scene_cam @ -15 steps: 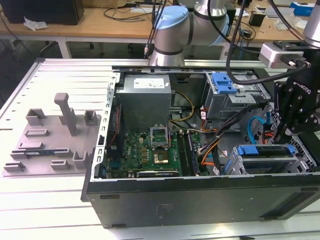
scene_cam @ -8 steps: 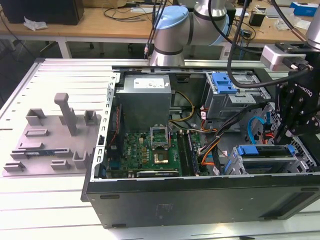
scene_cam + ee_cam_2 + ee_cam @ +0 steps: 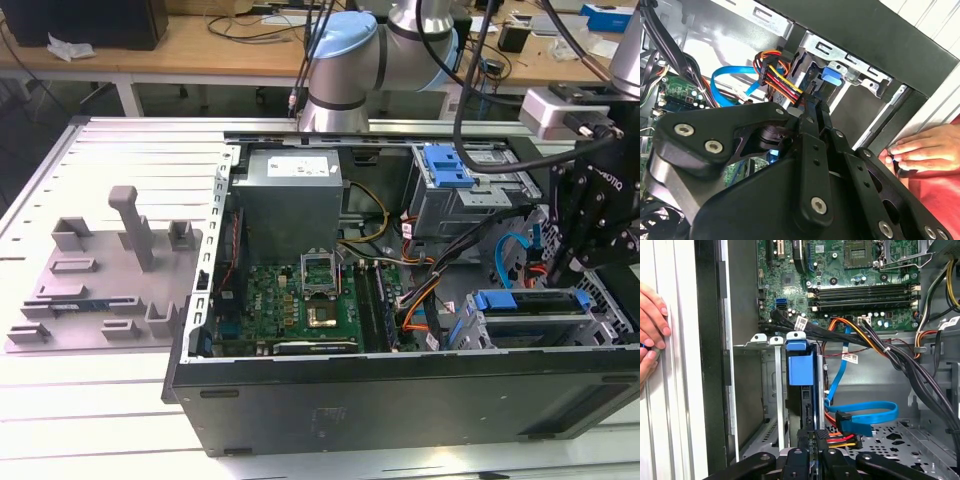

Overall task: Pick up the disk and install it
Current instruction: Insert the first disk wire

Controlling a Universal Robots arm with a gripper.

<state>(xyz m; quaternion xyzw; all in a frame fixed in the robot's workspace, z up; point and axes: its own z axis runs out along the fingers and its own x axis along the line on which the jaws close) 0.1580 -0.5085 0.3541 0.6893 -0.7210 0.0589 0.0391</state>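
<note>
Lying on its side on a white ribbed metal table (image 3: 90,400) is a big black computer case (image 3: 400,400) with its lid off. Inside are a green board (image 3: 300,300), a grey metal power box (image 3: 290,195) and many wires. On the exterior view's left, apart from the case, sits a grey plastic holder (image 3: 110,270) with pegs and slots. Far behind stand long wooden desks (image 3: 200,45) with cords on them, and the silver and pale blue robot arm (image 3: 345,60) rises between them and the case.

The black pincer (image 3: 580,255) hangs over the middle of the case's end on the exterior view's right. The flat silver disk in its blue plastic frame (image 3: 525,300) stands on its edge in a slot of the metal cage (image 3: 600,320) there. In the first wrist view the pincer (image 3: 812,437) is just beside the end of the disk (image 3: 801,367). Its two fingers (image 3: 807,107) are drawn close together, and a small plug with coloured wires is between them. I cannot tell if they touch the disk.

A bright blue flat cable (image 3: 860,412) loops near the cage. A person's hand (image 3: 651,322) rests on the table beside the case wall.
</note>
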